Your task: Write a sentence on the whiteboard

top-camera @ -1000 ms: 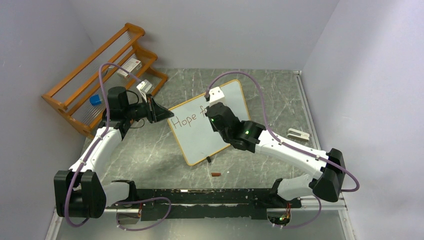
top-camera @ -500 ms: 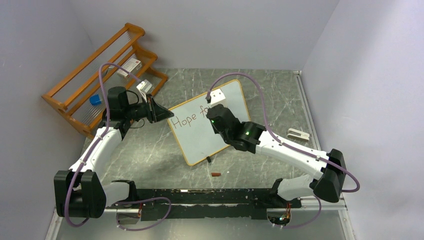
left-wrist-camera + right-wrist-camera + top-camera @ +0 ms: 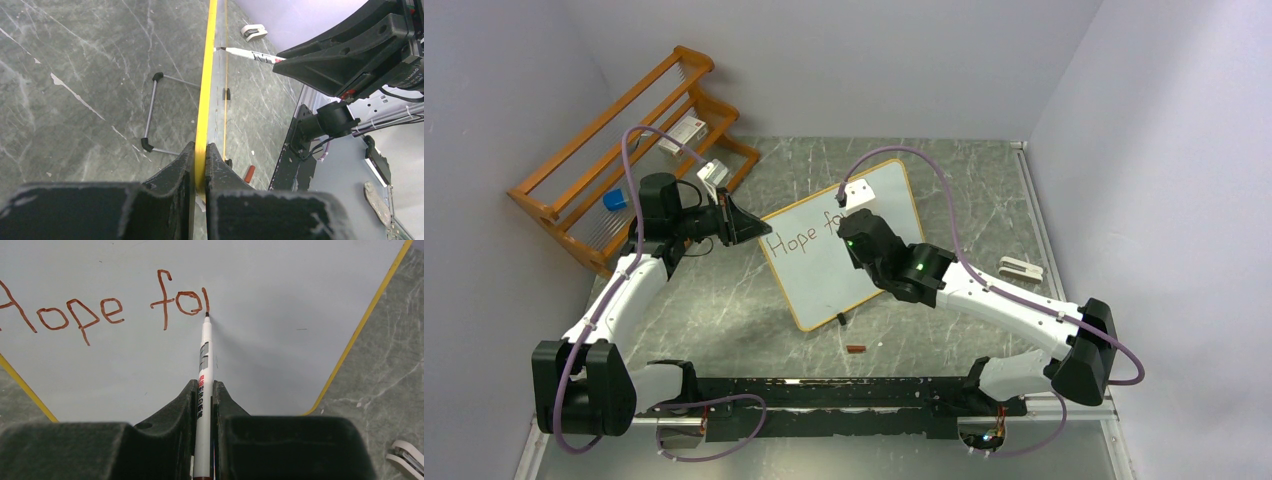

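The whiteboard (image 3: 819, 275) stands propped and skewed mid-bench, with the left gripper (image 3: 200, 167) pinched tight on its yellow rim. The right arm has only crept a touch along the row this last second, so the sentence (image 3: 100, 310) now reads "Hope fo" plus one upright stroke, likely the start of the r; you're still early, with most words to go. The right gripper (image 3: 204, 390) is clamped on the marker (image 3: 205, 347), tip touching the board with bare white ahead, and the wooden rack (image 3: 624, 150) at the far-left corner, the white clip-like piece (image 3: 1021, 267) by the right edge and the small brown cap (image 3: 856, 349) toward the near edge all lie off your path.
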Controlling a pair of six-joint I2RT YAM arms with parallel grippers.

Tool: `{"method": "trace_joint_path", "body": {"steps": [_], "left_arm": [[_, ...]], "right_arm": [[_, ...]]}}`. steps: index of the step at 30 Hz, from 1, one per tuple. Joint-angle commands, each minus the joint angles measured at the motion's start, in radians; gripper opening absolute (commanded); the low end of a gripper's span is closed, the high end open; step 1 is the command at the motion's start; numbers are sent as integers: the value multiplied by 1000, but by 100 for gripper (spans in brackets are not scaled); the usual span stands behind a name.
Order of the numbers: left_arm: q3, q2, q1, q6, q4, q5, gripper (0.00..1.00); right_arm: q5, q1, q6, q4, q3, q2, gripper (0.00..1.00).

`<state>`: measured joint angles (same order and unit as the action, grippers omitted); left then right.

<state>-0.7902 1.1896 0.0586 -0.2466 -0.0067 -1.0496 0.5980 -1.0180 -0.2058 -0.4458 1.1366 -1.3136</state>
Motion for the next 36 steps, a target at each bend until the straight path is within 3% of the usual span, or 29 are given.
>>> {"method": "trace_joint_path", "body": {"steps": [1, 36], "left_arm": [[17, 32, 17, 68, -89, 47, 5], [16, 35, 18, 69, -94, 44, 5]], "right_arm": [[-8, 9, -7, -6, -8, 5, 0], [32, 10, 55, 82, 34, -21, 0]]}}
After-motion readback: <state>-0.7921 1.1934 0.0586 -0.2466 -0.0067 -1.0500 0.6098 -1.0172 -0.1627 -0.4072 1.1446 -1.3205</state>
